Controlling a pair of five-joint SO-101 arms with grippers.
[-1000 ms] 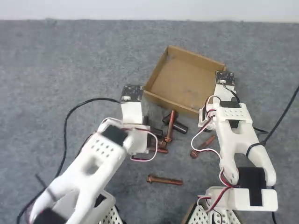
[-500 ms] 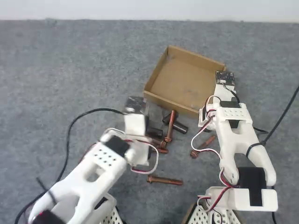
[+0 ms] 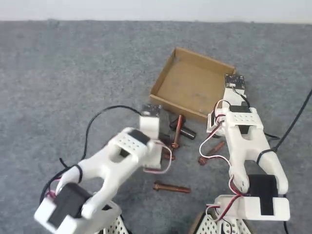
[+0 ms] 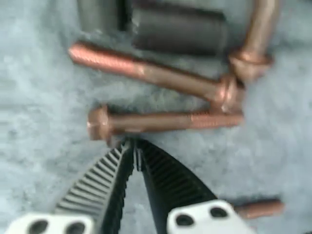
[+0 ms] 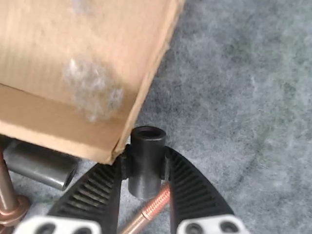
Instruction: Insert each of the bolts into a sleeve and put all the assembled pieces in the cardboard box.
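Note:
In the left wrist view my left gripper (image 4: 133,146) is shut with nothing in it, its tips just short of a copper bolt (image 4: 163,122) lying flat on the carpet. A second bolt (image 4: 146,73) lies past it, touching a third bolt (image 4: 256,44), with dark sleeves (image 4: 178,31) behind. My right gripper (image 5: 146,170) is shut on an upright black sleeve (image 5: 146,161) at the corner of the cardboard box (image 5: 73,73). A bolt's threaded end (image 5: 153,207) shows below that sleeve. From above, the left arm (image 3: 126,151) covers the bolt pile, and the right arm (image 3: 243,131) stands beside the box (image 3: 178,109).
A lone bolt (image 3: 171,188) lies on the grey carpet between the two arm bases. Another bolt (image 3: 210,153) lies by the right arm. A grey sleeve (image 5: 41,165) rests against the box wall. A black cable (image 3: 90,131) loops left of the left arm.
The left arm has lowered its gripper and turned it slightly, still over the bolts and sleeves in front of the box. The right arm has kept still.

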